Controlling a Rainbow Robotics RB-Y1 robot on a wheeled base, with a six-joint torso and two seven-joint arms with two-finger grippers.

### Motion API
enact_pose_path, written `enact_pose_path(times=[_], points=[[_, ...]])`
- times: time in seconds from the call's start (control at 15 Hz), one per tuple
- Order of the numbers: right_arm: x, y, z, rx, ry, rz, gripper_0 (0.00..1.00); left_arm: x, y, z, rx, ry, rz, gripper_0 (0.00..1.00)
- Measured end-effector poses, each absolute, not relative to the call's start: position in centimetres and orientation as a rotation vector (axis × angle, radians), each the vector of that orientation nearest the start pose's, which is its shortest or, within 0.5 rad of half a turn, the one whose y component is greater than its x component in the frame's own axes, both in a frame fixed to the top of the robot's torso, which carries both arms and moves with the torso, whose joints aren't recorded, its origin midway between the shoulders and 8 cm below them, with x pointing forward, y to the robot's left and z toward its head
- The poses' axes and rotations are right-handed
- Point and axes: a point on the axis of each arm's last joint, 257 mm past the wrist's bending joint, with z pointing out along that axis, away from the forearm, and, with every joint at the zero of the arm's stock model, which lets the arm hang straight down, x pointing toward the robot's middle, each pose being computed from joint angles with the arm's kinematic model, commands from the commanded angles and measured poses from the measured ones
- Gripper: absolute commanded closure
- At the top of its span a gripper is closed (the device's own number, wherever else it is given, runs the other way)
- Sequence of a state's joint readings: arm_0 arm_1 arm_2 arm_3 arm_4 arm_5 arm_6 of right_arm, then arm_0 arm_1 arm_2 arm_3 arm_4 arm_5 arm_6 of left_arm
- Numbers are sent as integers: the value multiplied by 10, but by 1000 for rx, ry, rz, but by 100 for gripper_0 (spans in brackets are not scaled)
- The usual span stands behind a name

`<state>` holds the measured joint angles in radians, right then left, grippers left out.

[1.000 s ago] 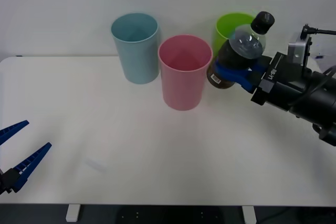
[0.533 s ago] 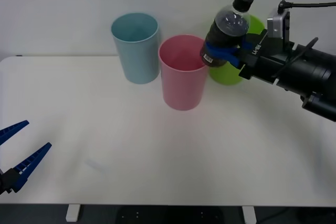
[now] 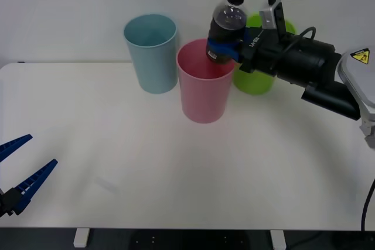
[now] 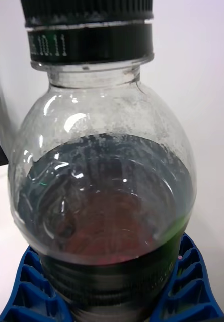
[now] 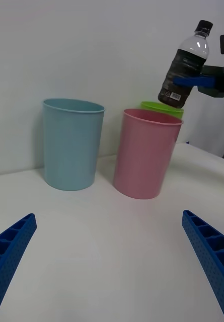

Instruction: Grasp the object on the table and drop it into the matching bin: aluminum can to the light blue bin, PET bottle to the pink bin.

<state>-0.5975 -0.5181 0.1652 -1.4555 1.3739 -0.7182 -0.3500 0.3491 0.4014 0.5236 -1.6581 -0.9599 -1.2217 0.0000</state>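
Note:
The PET bottle [image 3: 227, 23], clear with a black label and a black cap, hangs a little tilted just above the right rim of the pink bin [image 3: 204, 89]. My right gripper [image 3: 225, 51] is shut on the bottle's lower body; its blue fingers [image 4: 192, 287] wrap the bottle [image 4: 104, 191] in the right wrist view. In the left wrist view the bottle [image 5: 184, 70] hovers over the pink bin [image 5: 146, 153]. The light blue bin [image 3: 151, 52] stands left of the pink one. My left gripper [image 3: 20, 171] is open low at the table's front left.
A lime green bin [image 3: 262, 68] stands right behind the pink bin, under my right arm. The white table [image 3: 117, 162] spreads wide in front of the bins. A plain white wall rises behind them.
My right gripper has carried the bottle up and to the left, from beside the green bin to above the pink bin's rim. The left gripper has stayed still.

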Motion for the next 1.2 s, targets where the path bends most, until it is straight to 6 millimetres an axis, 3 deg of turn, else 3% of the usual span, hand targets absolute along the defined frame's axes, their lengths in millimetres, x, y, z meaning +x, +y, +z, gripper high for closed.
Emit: enact_pose_path(times=[0.33,0.67,0.73,0.8,1.2], points=[[588,-42,-36,-887,1348,560,100,342,330,-169,465,1441,-567,0],[588,-38,-37,-889,1350,560,98,342,330,-169,465,1441,-567,0],[588,-39,-37,-890,1349,559,54,342,330,-169,465,1441,-567,0],[588,-39,-37,-893,1347,555,3,342,330,-169,465,1441,-567,0],[589,-43,-37,-891,1343,545,0,342,330,-169,465,1441,-567,0]])
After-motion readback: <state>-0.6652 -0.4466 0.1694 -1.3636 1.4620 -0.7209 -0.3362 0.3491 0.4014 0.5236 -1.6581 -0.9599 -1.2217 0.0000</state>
